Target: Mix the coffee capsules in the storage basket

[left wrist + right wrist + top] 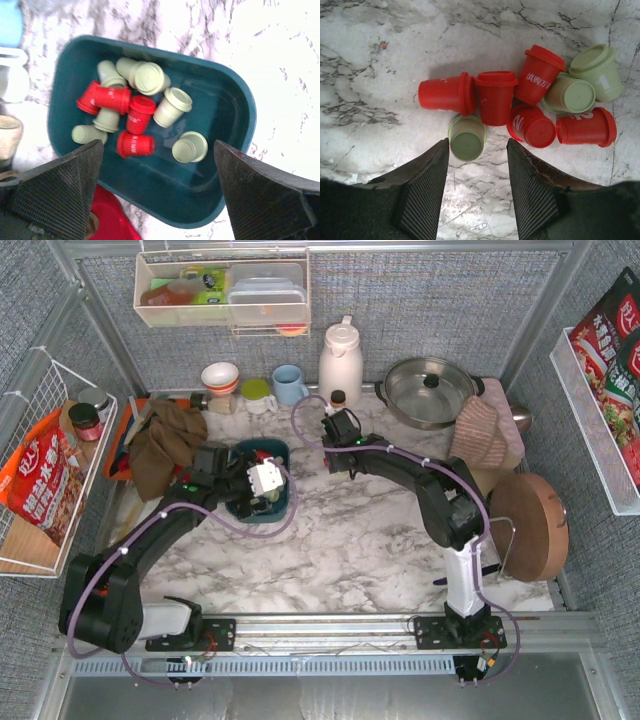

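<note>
The capsules (135, 117) look light, stiff and slick, likely to roll; best pinched across the side wall. Some lie toward ten o'clock in the teal basket (220, 165), under the wide, empty left jaws. More lie on the counter (370, 60) at one o'clock of the half-open, empty right jaws.

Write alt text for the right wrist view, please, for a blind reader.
Eight coffee capsules, five red and three pale green, lie clustered on a marble table; the open right pincer flanks the nearest green capsule.
</note>
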`<control>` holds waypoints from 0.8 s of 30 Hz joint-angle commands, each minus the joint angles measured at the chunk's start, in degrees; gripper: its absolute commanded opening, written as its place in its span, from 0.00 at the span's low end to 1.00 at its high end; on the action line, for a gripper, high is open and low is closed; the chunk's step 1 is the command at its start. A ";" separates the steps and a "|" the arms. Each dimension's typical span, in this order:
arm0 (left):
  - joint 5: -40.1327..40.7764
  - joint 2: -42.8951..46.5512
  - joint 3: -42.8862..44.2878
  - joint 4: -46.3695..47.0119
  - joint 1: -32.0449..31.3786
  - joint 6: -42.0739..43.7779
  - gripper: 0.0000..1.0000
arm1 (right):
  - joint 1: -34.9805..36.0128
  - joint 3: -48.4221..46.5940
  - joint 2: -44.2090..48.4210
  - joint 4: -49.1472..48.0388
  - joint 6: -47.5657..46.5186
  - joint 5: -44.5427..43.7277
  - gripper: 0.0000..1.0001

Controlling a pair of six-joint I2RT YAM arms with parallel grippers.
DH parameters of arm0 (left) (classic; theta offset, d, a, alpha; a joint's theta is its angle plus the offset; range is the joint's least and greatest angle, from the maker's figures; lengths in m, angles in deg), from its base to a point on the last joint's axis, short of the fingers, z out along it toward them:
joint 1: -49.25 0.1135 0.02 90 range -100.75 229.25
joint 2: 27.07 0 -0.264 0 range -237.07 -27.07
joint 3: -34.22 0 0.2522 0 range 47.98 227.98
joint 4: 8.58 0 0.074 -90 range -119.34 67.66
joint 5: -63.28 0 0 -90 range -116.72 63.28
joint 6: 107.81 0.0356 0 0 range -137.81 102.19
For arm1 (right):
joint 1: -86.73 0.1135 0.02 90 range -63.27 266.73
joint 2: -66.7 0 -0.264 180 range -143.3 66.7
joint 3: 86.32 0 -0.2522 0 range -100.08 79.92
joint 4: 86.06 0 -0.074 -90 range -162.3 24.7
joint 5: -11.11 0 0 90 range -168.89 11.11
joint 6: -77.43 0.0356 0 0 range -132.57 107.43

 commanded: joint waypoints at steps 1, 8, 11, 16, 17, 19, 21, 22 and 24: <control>-2.73 3.29 -1.91 9.36 0.00 -2.51 0.99 | -0.48 -1.86 -2.03 1.93 -1.35 -1.30 0.54; -4.39 8.31 -5.85 20.50 0.02 -6.92 0.99 | -0.76 -3.68 -4.68 0.96 -1.79 0.76 0.52; -5.61 9.32 -7.01 24.71 0.02 -9.14 0.99 | -0.85 -3.86 -4.74 0.86 -1.51 1.21 0.45; -8.17 9.86 -9.04 32.82 0.01 -14.24 0.99 | -0.86 -1.52 -1.40 0.74 -0.58 2.13 0.28; -8.97 9.82 -9.64 34.67 -0.08 -15.37 0.99 | -0.86 -0.56 -0.28 0.66 -0.34 2.28 0.26; -10.46 9.29 -10.83 38.72 -0.18 -18.07 0.99 | -0.90 1.91 2.85 0.08 0.27 2.92 0.24; -11.41 8.18 -12.52 44.40 -0.56 -21.68 0.99 | -0.86 5.11 6.80 -1.01 1.01 4.28 0.21; -11.89 7.47 -13.14 47.37 -0.82 -23.79 0.99 | -0.86 6.97 8.96 -1.70 1.44 5.37 0.20; -13.70 5.51 -14.16 52.49 -1.47 -26.53 0.99 | -0.86 10.92 15.03 -4.46 2.55 8.30 0.19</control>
